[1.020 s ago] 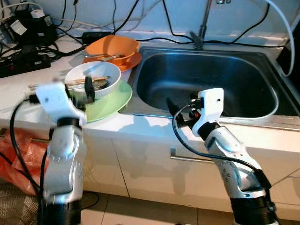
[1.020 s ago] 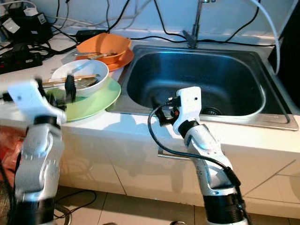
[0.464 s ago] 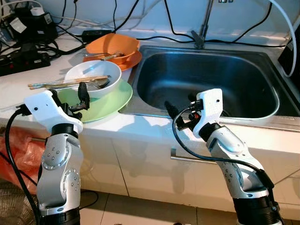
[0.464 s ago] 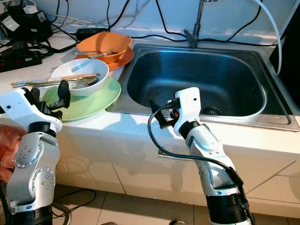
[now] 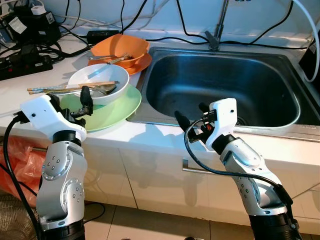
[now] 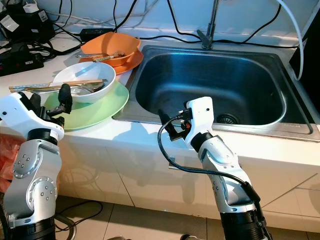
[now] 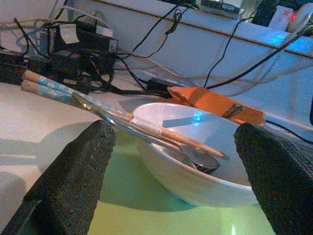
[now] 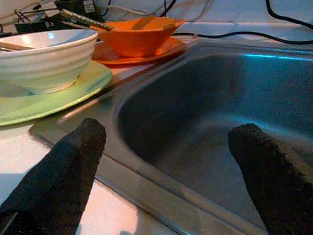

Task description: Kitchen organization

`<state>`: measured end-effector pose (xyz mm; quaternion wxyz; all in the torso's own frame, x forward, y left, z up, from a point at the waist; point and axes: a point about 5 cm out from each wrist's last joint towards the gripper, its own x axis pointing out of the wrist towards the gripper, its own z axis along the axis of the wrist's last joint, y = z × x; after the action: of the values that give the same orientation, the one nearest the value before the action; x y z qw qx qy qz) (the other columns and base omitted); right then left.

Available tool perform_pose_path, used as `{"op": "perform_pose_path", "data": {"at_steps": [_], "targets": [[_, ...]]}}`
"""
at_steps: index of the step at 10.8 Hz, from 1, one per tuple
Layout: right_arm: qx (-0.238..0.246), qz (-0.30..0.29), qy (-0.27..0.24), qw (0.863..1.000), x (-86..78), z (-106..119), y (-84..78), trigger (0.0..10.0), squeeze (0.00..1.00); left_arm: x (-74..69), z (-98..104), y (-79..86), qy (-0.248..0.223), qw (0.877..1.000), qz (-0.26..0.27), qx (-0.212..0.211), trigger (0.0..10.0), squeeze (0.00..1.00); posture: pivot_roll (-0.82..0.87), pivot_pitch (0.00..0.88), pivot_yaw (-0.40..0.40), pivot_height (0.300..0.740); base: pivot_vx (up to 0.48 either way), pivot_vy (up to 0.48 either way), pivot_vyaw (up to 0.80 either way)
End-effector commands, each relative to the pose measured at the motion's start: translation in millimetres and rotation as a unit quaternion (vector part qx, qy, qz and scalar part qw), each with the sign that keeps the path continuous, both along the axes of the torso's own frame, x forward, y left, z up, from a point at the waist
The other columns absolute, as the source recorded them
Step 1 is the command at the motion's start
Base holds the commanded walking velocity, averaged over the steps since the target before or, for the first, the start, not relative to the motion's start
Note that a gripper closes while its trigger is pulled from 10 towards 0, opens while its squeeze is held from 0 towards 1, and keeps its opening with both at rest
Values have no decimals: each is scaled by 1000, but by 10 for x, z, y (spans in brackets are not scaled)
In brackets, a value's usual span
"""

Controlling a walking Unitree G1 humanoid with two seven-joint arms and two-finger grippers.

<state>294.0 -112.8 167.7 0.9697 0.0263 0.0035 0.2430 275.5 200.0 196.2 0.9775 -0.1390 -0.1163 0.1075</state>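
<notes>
white counter (image 5: 15, 100) | steel sink (image 5: 220, 85) | white cabinets (image 5: 150, 175) | tiled floor (image 5: 150, 225) | black cables (image 5: 30, 30)

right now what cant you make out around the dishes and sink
- Orange bowl contents: too small in the left eye view; its wall hides them in the right wrist view.
- Green plate near edge: left claw covers it.
- Faucet top: cut off by the upper edge.
- Sink drain: partly behind the right claw.

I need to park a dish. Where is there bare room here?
The sink basin lies bare apart from its drain. A bare strip of counter runs along its front edge. Left of the sink it is crowded: white bowl on green plate, orange bowl, then cables.
</notes>
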Motion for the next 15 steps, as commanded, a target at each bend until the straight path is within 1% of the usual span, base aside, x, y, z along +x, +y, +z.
{"op": "perform_pose_path", "data": {"at_steps": [1, 2, 4, 5, 9, 10, 12, 14, 15], "targets": [[9, 13, -14, 1000, -24, 67, 30, 10000, 0, 7, -41, 1, 15, 1000, -3, -9, 10000, 0, 81, 76, 55, 740, 0, 0, 0], [9, 14, -15, 1000, -24, 68, 32, 10000, 0, 1, -53, 2, 19, 1000, -6, -11, 10000, 0, 81, 76, 55, 740, 0, 0, 0], [15, 21, -19, 999, -34, 77, 65, 10000, 0, 36, -181, 73, 42, 999, 4, -33, 10000, 0, 83, 72, 56, 740, 0, 0, 0], [20, 25, -21, 999, -45, 80, 82, 10000, 0, 119, -219, 140, 45, 998, 10, -44, 10000, 0, 80, 70, 57, 740, 0, 0, 0], [25, 25, -27, 999, -66, 93, 85, 10000, 0, 260, -171, 208, 34, 998, 6, -50, 10000, 0, 74, 71, 66, 740, 0, 0, 0], [28, 23, -27, 999, -79, 88, 89, 10000, 0, 295, -139, 167, 22, 998, -10, -53, 10000, 0, 74, 73, 68, 740, 0, 0, 0], [30, 22, -26, 999, -95, 77, 102, 10000, 0, 311, -151, 177, 18, 998, -9, -61, 10000, 0, 71, 76, 66, 740, 0, 0, 0], [28, 22, -27, 999, -100, 76, 101, 10000, 0, 354, -108, 194, 2, 997, -11, -71, 10000, 0, 68, 78, 63, 740, 0, 0, 0], [28, 20, -27, 999, -97, 75, 95, 10000, 0, 369, -79, 186, -8, 997, -16, -78, 6275, 0, 66, 78, 63, 740, 0, 0, 0]]}}
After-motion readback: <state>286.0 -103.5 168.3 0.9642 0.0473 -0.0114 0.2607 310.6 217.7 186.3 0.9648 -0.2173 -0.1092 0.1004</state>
